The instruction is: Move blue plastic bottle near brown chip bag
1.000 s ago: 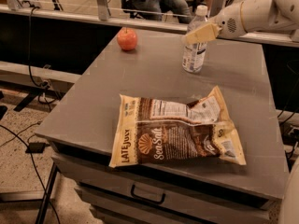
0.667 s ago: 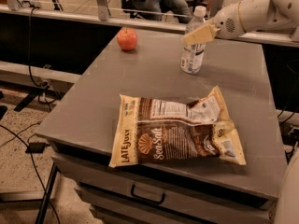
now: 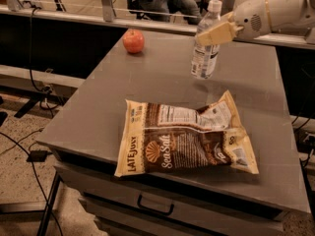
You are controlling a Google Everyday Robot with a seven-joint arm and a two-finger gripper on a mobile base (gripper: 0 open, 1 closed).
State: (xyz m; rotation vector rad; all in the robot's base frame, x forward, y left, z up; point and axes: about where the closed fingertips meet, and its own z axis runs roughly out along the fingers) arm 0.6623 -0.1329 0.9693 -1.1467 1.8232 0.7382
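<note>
We saw the gripper (image 3: 206, 36) beyond the brown chip bag (image 3: 187, 137), fingers clamped on the upper part of the blue plastic bottle (image 3: 204, 60). The bottle was slightly tilted over the table (image 3: 123, 97), well apart from the bag.

High oblique view — pincer (image 3: 203, 36) upper right

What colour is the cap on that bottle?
White cap, camera view; the gripper grips the blue plastic bottle just below it.
</note>
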